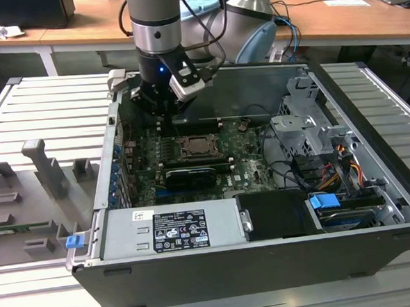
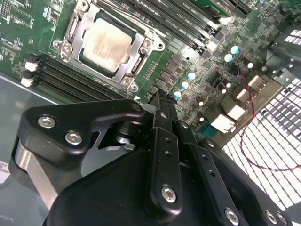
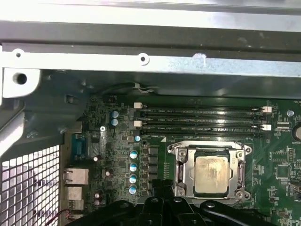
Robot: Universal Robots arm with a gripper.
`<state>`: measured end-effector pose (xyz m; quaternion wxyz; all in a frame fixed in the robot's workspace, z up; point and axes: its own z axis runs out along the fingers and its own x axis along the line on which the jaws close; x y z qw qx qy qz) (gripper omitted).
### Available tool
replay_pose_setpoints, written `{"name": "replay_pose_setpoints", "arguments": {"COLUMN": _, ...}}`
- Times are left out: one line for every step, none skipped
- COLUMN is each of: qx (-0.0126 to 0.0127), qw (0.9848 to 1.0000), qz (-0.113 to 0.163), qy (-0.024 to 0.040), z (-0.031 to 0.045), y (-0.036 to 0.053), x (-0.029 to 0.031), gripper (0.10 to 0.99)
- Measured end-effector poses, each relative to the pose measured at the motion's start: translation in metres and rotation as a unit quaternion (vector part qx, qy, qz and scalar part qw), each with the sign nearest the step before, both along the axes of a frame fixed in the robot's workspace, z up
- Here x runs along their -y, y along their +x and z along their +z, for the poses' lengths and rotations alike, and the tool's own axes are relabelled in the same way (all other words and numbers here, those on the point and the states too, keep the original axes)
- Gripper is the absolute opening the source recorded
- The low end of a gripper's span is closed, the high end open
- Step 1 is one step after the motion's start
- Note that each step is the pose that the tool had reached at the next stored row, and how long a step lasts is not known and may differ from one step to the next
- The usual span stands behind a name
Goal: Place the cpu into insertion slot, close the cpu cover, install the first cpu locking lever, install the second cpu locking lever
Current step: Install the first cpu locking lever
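The cpu (image 2: 106, 44) (image 3: 211, 174), pale silver-beige, lies flat in the insertion slot (image 1: 196, 148) in the middle of the green motherboard. The cpu cover (image 2: 141, 52) (image 3: 187, 175) lies down around it, its metal frame rimming the chip. Thin metal levers run along two sides of the socket; I cannot tell whether they are latched. My gripper (image 1: 164, 114) (image 2: 157, 100) hangs over the board's far edge, a short way behind the socket and clear of it. Its black fingers (image 2: 162, 141) meet at the tip with nothing between them.
Long black memory slots (image 3: 202, 117) run beside the socket. A long black card (image 1: 189, 175) lies in front of it. A power supply (image 1: 171, 228), drive cage (image 1: 308, 130) and cables fill the case's front and right. A grey fixture tray (image 1: 34, 199) sits outside the case on the exterior view's left.
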<state>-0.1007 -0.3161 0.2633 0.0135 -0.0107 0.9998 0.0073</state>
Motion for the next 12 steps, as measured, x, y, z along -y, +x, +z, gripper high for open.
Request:
{"name": "replay_pose_setpoints", "arguments": {"qx": 0.0000, "qw": 1.0000, "qz": 0.000, "qy": 0.0000, "z": 0.0013, "y": -0.0009, "x": 0.0000, "gripper": 0.106}}
{"name": "replay_pose_setpoints", "arguments": {"qx": 0.0001, "qw": 1.0000, "qz": 0.000, "qy": 0.0001, "z": 0.0017, "y": -0.0017, "x": 0.0000, "gripper": 0.106}}
{"name": "replay_pose_setpoints", "arguments": {"qx": 0.0001, "qw": 1.0000, "qz": 0.001, "qy": 0.0002, "z": 0.0018, "y": -0.0032, "x": 0.0000, "gripper": 0.106}}
{"name": "replay_pose_setpoints", "arguments": {"qx": 0.0000, "qw": 1.0000, "qz": 0.001, "qy": 0.0001, "z": 0.0018, "y": -0.0055, "x": -0.0001, "gripper": 0.106}}
{"name": "replay_pose_setpoints", "arguments": {"qx": 0.0001, "qw": 1.0000, "qz": 0.001, "qy": 0.0002, "z": 0.0018, "y": -0.0072, "x": -0.0003, "gripper": 0.106}}
{"name": "replay_pose_setpoints", "arguments": {"qx": 0.0001, "qw": 1.0000, "qz": 0.001, "qy": 0.0002, "z": 0.0018, "y": -0.0081, "x": -0.0004, "gripper": 0.106}}
{"name": "replay_pose_setpoints", "arguments": {"qx": 0.0000, "qw": 1.0000, "qz": 0.002, "qy": 0.0001, "z": 0.0018, "y": -0.0089, "x": -0.0007, "gripper": 0.106}}
{"name": "replay_pose_setpoints", "arguments": {"qx": 0.0000, "qw": 1.0000, "qz": 0.002, "qy": 0.0001, "z": 0.0019, "y": -0.0097, "x": -0.0010, "gripper": 0.106}}
{"name": "replay_pose_setpoints", "arguments": {"qx": 0.0000, "qw": 1.0000, "qz": 0.002, "qy": 0.0001, "z": 0.0018, "y": -0.0105, "x": -0.0012, "gripper": 0.106}}
{"name": "replay_pose_setpoints", "arguments": {"qx": 0.0001, "qw": 1.0000, "qz": 0.002, "qy": 0.0001, "z": 0.0018, "y": -0.0118, "x": -0.0016, "gripper": 0.106}}
{"name": "replay_pose_setpoints", "arguments": {"qx": 0.0000, "qw": 1.0000, "qz": 0.003, "qy": 0.0001, "z": 0.0018, "y": -0.0123, "x": -0.0021, "gripper": 0.106}}
{"name": "replay_pose_setpoints", "arguments": {"qx": 0.0000, "qw": 1.0000, "qz": 0.003, "qy": 0.0001, "z": 0.0018, "y": -0.0127, "x": -0.0028, "gripper": 0.106}}
